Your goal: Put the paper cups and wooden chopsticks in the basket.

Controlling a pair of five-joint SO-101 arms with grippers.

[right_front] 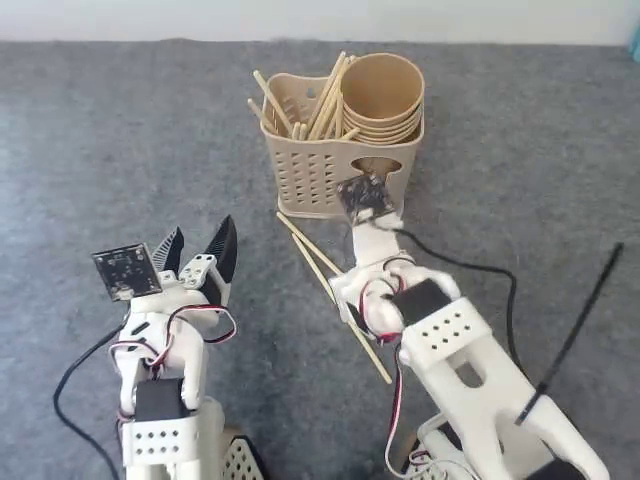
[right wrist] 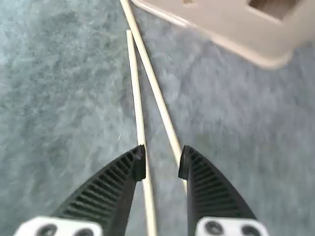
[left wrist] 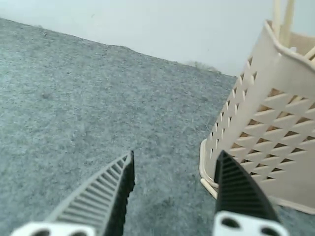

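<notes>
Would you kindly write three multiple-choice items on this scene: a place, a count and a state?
1. Where is the stack of paper cups? A) in the basket B) beside it C) held by an arm
2. How many chopsticks lie loose on the carpet? A) none B) five C) two
3. The left gripper is: A) shut on a cup B) open, empty C) shut on a chopstick
Answers: A, the cups nest inside the basket; C, a pair lies before it; B, its fingers stand apart.

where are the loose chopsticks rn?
High view: two chopsticks lie on the carpet in front of the basket, running from its base under the right gripper.
</notes>
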